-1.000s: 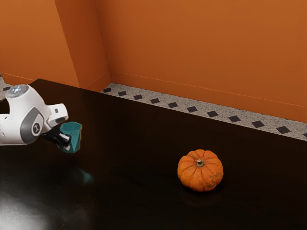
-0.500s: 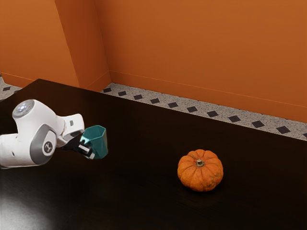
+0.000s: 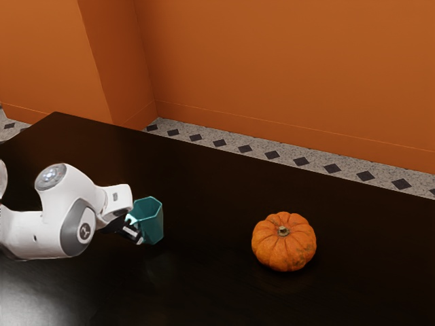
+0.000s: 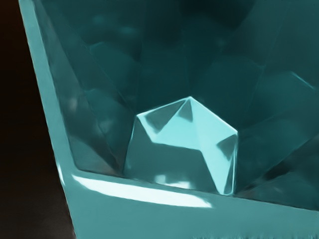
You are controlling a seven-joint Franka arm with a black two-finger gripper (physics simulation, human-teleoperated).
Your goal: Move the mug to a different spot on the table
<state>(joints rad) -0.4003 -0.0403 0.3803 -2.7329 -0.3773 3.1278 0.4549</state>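
Note:
A teal faceted mug (image 3: 149, 219) stands nearly upright, low over the dark table (image 3: 224, 197) at the exterior view's left. My gripper (image 3: 130, 225) is shut on its near wall, with the white arm coming in from the left. Whether the mug's base touches the table I cannot tell. In the wrist view the mug's teal inside (image 4: 184, 139) lies right under my hand, its angular bottom facets catching light.
An orange pumpkin (image 3: 283, 241) sits on the table to the exterior view's right of the mug, a good gap away. Orange walls and a tiled floor strip (image 3: 285, 156) lie beyond the table's far edge.
My arm has carried the mug toward the exterior view's right and downward, closer to the table. The mug has turned from tilted to nearly upright.

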